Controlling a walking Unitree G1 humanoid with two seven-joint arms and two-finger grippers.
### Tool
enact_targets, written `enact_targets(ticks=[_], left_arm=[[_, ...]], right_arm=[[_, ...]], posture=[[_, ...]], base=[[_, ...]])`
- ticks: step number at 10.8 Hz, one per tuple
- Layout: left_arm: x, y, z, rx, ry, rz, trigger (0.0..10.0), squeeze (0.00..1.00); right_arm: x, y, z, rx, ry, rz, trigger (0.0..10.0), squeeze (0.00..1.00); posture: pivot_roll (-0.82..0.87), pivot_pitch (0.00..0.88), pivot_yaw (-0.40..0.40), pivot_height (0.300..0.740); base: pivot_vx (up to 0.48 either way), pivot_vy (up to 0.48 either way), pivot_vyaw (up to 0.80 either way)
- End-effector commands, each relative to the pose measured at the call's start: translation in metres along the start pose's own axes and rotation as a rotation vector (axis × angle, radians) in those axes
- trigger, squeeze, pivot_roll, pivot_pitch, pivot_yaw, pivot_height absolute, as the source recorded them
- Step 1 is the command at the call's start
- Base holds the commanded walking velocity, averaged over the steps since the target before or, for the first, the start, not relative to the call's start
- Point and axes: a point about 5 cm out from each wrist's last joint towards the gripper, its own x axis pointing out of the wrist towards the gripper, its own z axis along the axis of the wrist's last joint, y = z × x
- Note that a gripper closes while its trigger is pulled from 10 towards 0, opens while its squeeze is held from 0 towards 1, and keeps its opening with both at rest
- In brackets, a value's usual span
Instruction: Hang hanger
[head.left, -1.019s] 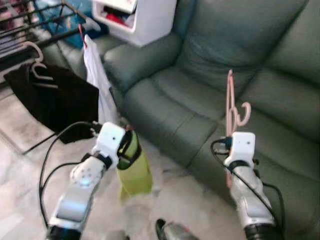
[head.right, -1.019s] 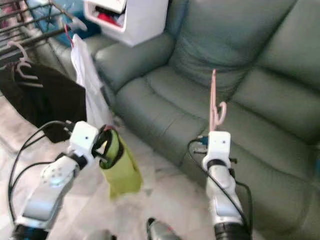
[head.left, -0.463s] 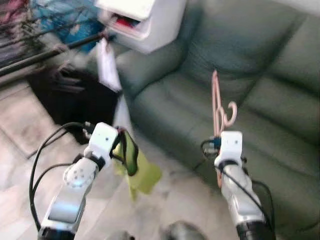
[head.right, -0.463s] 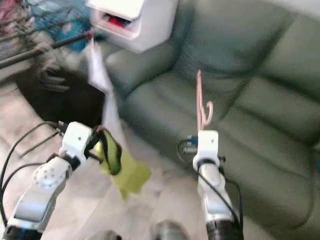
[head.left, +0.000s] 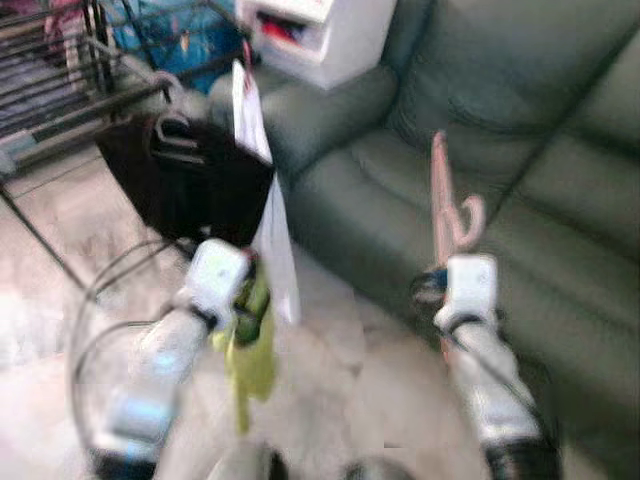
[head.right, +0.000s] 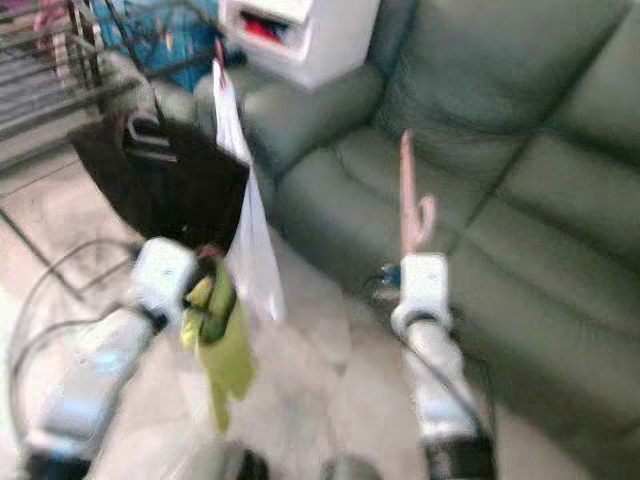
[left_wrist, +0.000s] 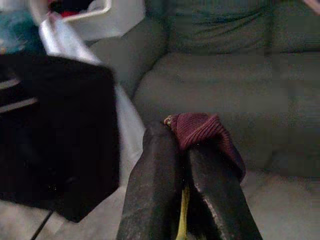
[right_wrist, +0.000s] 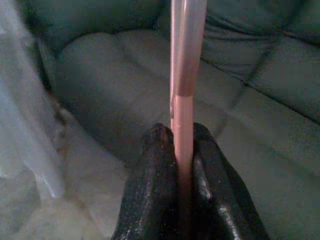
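The right gripper (right_wrist: 182, 145) is squeezing a pink hanger (head.left: 441, 205) tight and holding it straight up in front of the green sofa (head.left: 560, 200). The left gripper (left_wrist: 182, 150) is pinching a yellow-green cloth (head.left: 250, 350) with a dark red edge, and the cloth is hanging down over the floor (head.left: 60, 250). Just past it, a black shirt (head.left: 190, 185) and a white cloth (head.left: 270, 240) are hanging on a drying rack (head.left: 60, 70).
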Motion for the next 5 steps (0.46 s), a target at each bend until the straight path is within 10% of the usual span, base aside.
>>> enact_targets(ticks=[1, 5], left_arm=[[0.0, 0.0015, 0.0086, 0.02, -0.041, 0.0, 10.0, 0.0], [0.0, -0.0012, 0.0095, 0.034, -0.052, -0.019, 10.0, 0.0]], right_arm=[[0.001, -0.0007, 0.0002, 0.002, -0.002, -0.007, 10.0, 0.0], [0.0017, 0.0, 0.0007, -0.004, -0.005, -0.006, 10.0, 0.0]], posture=[[0.02, 0.076, -0.07, 0.74], [0.02, 0.075, -0.072, 0.74]], base=[[0.0, 0.0, 0.0], [-0.061, 0.0, 0.0]])
